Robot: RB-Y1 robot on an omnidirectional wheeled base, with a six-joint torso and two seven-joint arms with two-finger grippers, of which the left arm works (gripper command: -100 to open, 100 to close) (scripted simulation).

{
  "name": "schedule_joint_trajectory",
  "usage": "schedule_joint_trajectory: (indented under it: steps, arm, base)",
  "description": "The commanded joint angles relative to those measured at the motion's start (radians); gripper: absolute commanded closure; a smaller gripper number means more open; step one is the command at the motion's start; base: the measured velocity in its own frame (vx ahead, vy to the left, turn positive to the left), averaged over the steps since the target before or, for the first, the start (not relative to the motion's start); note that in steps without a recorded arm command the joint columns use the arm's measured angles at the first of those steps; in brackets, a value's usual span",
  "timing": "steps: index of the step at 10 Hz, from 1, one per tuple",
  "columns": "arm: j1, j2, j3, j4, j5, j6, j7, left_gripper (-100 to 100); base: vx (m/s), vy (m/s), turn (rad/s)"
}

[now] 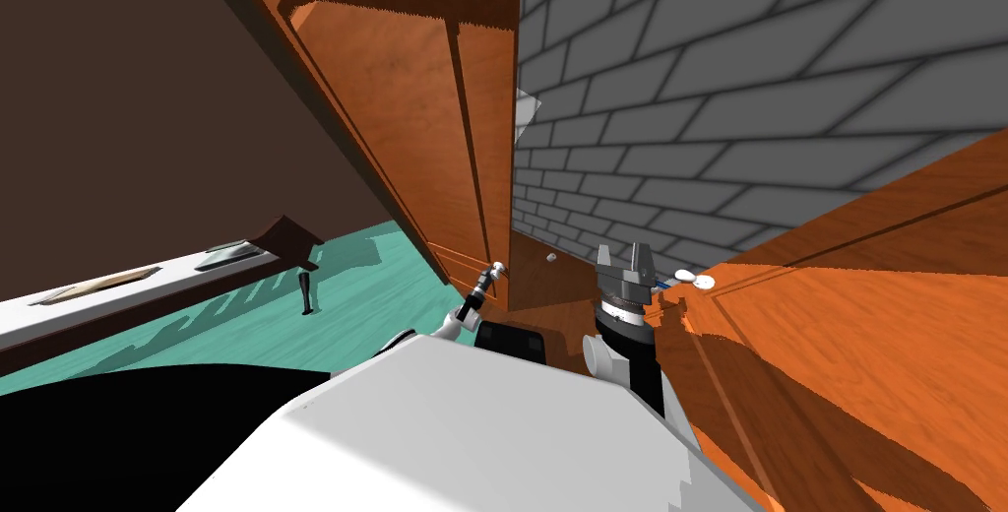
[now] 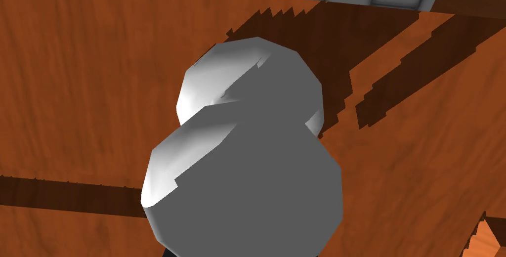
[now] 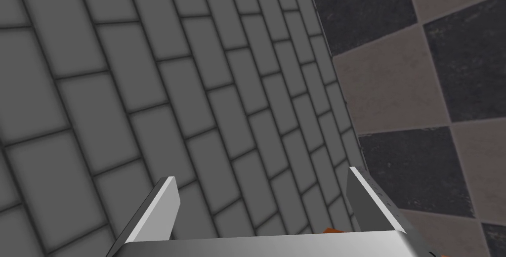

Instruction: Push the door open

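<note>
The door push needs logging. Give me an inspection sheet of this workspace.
Surface: teal floor; checkered floor past the opening.
Job's things: orange wooden door, white knob near its edge.
Clutter: dark table and white counter with flat items, off to my left.
Grippers: right gripper open, aimed at the grey brick wall; left gripper low by the wooden frame, a rounded white-grey shape close before its camera.
Cables: nothing seen.
Surroundings: grey brick wall, brown wall, black area.
</note>
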Motion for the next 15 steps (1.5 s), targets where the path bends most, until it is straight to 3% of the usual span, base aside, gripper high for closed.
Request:
schedule_joint_trajectory:
  steps: [1,2,4,8,10,12,15]
  arm:
    - [0.001,-0.006,0.004,-0.022,0.017,-0.004,0.050,100]
    - [0.001,-0.006,0.004,-0.022,0.017,-0.004,0.050,100]
    - [0.012,-0.011,0.011,-0.037,0.047,0.002,0.114,100]
    - [0.023,-0.017,0.017,-0.051,0.076,0.008,0.213,100]
    - [0.023,-0.017,0.017,-0.051,0.076,0.008,0.216,100]
    - [0.033,-0.022,0.024,-0.065,0.105,0.014,0.284,100]
    - [0.038,-0.025,0.027,-0.071,0.119,0.017,0.340,100]
  base:
    - [0.050,-0.017,-0.023]
    - [0.040,-0.015,-0.025]
    - [0.047,-0.018,-0.033]
    - [0.044,-0.017,-0.023]
    - [0.027,-0.008,-0.010]
    - [0.043,-0.014,-0.034]
    - [0.044,-0.013,-0.016]
